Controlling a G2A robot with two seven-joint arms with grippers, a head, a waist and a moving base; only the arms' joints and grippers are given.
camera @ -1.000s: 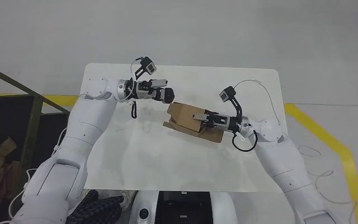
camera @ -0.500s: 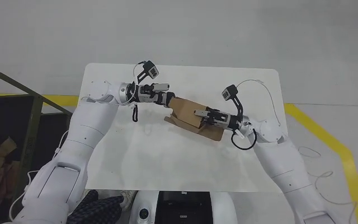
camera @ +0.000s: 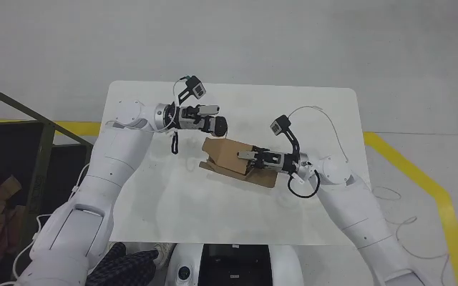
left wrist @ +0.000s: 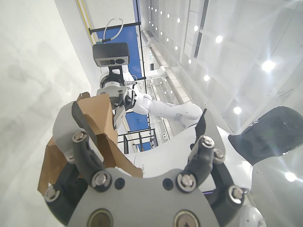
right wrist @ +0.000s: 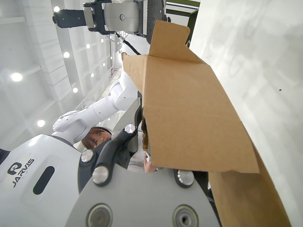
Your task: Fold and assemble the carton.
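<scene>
The half-folded carton [camera: 227, 159] is held at the centre of the top view above the table [camera: 179, 214]; the right gripper [camera: 247, 156] is clamped on its right end; the left gripper [camera: 220, 127], fingers apart, sits just beside its upper-left corner.

Matt brown cardboard above a smooth white top, between metal grippers.

The carton [camera: 227, 153], at the middle of the top view, is plain matt brown cardboard, dry-looking, with rough, fibrous cut edges. The table [camera: 315, 107] under it is white and smooth, with a dull sheen and faint grey scuffs. The left gripper [left wrist: 139, 114] has satin grey metal plates, shiny screw heads and black, rubbery, finely textured pads [left wrist: 81, 121]; the right gripper [camera: 248, 156] looks the same.
</scene>
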